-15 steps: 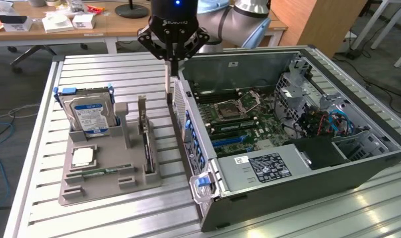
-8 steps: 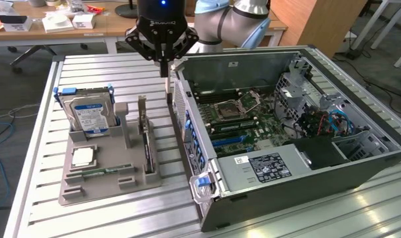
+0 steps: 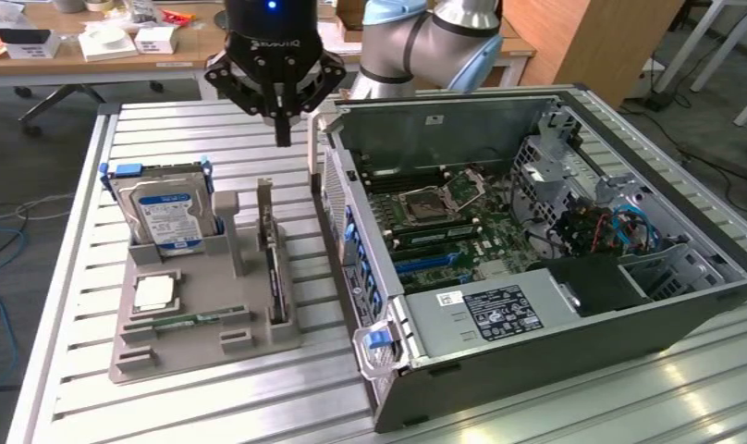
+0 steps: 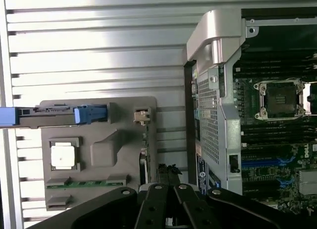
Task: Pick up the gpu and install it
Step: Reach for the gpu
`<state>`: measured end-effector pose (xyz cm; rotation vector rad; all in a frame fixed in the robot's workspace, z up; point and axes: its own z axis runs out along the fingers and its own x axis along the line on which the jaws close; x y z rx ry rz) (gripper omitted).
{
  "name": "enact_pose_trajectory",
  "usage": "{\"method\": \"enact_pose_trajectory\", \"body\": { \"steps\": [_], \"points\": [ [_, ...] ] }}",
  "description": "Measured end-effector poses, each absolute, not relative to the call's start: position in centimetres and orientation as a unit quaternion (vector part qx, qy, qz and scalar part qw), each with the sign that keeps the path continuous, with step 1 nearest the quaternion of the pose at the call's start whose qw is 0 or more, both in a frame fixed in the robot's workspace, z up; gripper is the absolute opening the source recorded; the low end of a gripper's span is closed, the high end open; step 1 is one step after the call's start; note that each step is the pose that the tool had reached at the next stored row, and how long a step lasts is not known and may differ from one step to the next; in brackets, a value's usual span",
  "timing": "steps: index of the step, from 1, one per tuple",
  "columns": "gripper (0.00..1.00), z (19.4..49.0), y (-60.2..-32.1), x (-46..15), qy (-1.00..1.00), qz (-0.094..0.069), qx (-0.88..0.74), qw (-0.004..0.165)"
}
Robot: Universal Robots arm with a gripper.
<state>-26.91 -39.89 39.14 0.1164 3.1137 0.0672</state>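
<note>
- The hand (image 3: 282,129) (image 4: 167,209) is closed, its black fingers pressed together and pointing straight down, with nothing between them.
- It hangs in the air over the ribbed metal desk (image 3: 164,129) (image 4: 99,55), above the gap between the grey parts holder (image 3: 201,347) (image 4: 104,154) and the open computer case (image 3: 534,361) (image 4: 213,50).
- The gpu (image 3: 275,268) (image 4: 144,154) stands on its long edge in a slot on the side of the holder nearest the case, with its silver bracket at the end closest to the hand.
- The fingertips are above that bracket end, apart from the card and not touching it.
- In the same holder, a hard drive (image 3: 166,217) (image 4: 59,115) with blue rails stands upright. A square processor chip (image 3: 155,292) (image 4: 63,157) lies flat, and a narrow green memory stick (image 3: 191,321) (image 4: 84,183) sits near it.
- The case lies on its side with its panel off, showing the motherboard (image 3: 447,222) (image 4: 277,140) inside.
</note>
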Motion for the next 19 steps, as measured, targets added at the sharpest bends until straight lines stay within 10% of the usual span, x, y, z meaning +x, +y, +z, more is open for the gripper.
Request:
{"method": "enact_pose_trajectory", "body": {
  "steps": [19],
  "points": [
    [0.1,39.0,-39.9,-29.5,0.999,0.021,0.037,0.013]
  ]
}}
